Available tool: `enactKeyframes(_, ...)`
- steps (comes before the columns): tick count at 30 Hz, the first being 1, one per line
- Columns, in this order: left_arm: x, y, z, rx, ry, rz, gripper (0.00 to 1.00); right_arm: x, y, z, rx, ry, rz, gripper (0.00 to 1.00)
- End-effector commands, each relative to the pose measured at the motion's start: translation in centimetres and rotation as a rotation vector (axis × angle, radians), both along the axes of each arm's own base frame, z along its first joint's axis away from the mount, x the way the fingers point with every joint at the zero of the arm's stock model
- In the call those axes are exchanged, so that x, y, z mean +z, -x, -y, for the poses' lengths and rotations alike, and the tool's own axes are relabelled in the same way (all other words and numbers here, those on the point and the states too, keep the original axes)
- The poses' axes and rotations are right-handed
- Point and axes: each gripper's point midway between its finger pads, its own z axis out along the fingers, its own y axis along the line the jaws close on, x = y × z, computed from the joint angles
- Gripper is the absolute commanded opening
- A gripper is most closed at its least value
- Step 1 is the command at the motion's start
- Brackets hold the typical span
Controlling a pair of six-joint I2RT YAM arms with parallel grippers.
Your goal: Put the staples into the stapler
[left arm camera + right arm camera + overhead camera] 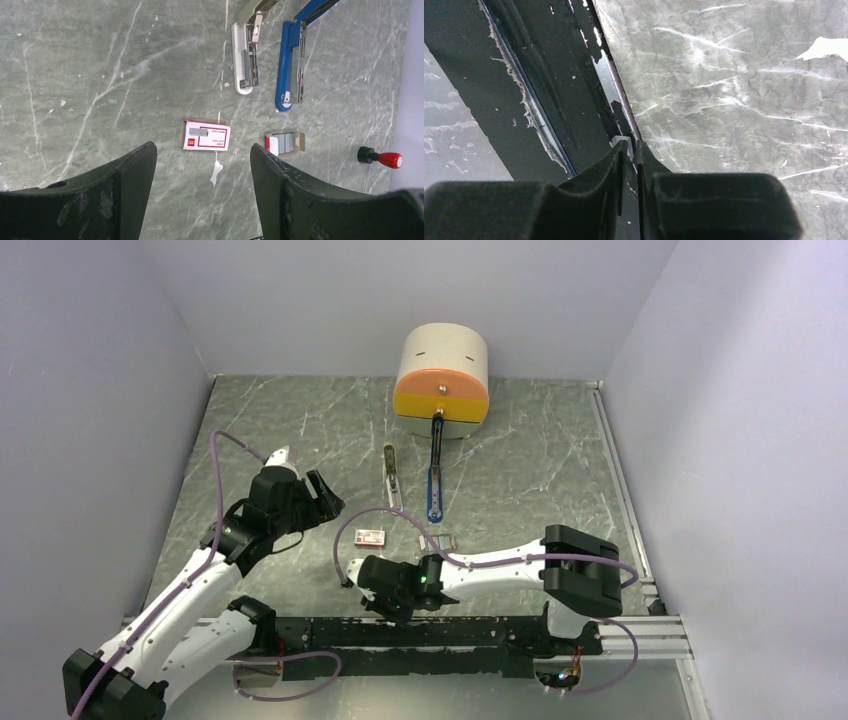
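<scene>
A white stapler (392, 475) and a blue stapler (435, 485) lie open side by side mid-table; both show in the left wrist view, the white stapler (246, 62) left of the blue stapler (290, 65). An open tray of silvery staples (286, 143) lies near them, also in the top view (440, 541). My left gripper (202, 150) is open and empty, held above the table at the left (308, 480). My right gripper (633, 145) is closing on a small light-grey strip of staples (623, 142), low by the front rail (385, 610).
A red-and-white box (207, 135) lies left of the tray, also in the top view (369, 536). An orange-and-cream cylinder (441, 380) stands at the back. A black-and-red knob (382, 158) sits at the right. The black front rail (549, 100) runs beside my right fingers.
</scene>
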Motion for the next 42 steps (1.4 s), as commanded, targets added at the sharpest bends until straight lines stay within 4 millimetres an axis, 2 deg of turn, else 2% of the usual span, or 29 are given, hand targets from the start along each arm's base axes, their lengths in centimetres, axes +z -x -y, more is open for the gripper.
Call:
enactKeyframes(1, -0.1, 0.1, -0.3, 0.002, -0.021, 0.006, 0.74, 0.4, -0.2, -1.1, 0.003, -0.029, 0.017, 0.15)
enactKeyframes(9, -0.1, 0.1, -0.3, 0.003, -0.018, 0.006, 0.74, 0.8, -0.3, -1.3, -0.031, -0.045, 0.013, 0.0)
enactKeyframes(15, -0.1, 0.1, -0.2, -0.001, -0.012, 0.004, 0.74, 1.4, -0.3, -1.4, -0.056, -0.088, -0.012, 0.0)
enactKeyframes(22, -0.2, 0.3, -0.3, 0.003, -0.009, 0.004, 0.74, 2.5, -1.8, -1.2, -0.126, -0.156, -0.041, 0.0)
enactKeyframes(24, -0.2, 0.3, -0.4, 0.005, -0.01, 0.003, 0.74, 2.3, -1.5, -1.0, -0.104, -0.147, -0.049, 0.0)
enactKeyframes(25, -0.2, 0.3, -0.3, 0.006, -0.009, 0.002, 0.74, 2.2, -1.5, -1.0, -0.098, -0.138, -0.053, 0.03)
enactKeyframes(28, -0.3, 0.3, -0.4, 0.006, -0.011, 0.001, 0.74, 1.8, -0.8, -0.9, -0.062, -0.12, -0.072, 0.23)
enactKeyframes(31, -0.4, 0.3, -0.4, 0.008, -0.013, 0.0, 0.74, 1.8, -0.1, -1.0, -0.032, -0.125, -0.09, 0.32)
enactKeyframes(36, -0.7, 0.4, -0.4, 0.008, -0.011, -0.006, 0.74, 1.0, 0.4, -0.9, -0.022, -0.096, -0.103, 0.34)
enactKeyframes(42, -0.9, 0.6, -0.5, 0.008, -0.011, -0.009, 0.74, 0.1, 0.3, -0.7, -0.039, -0.067, -0.1, 0.25)
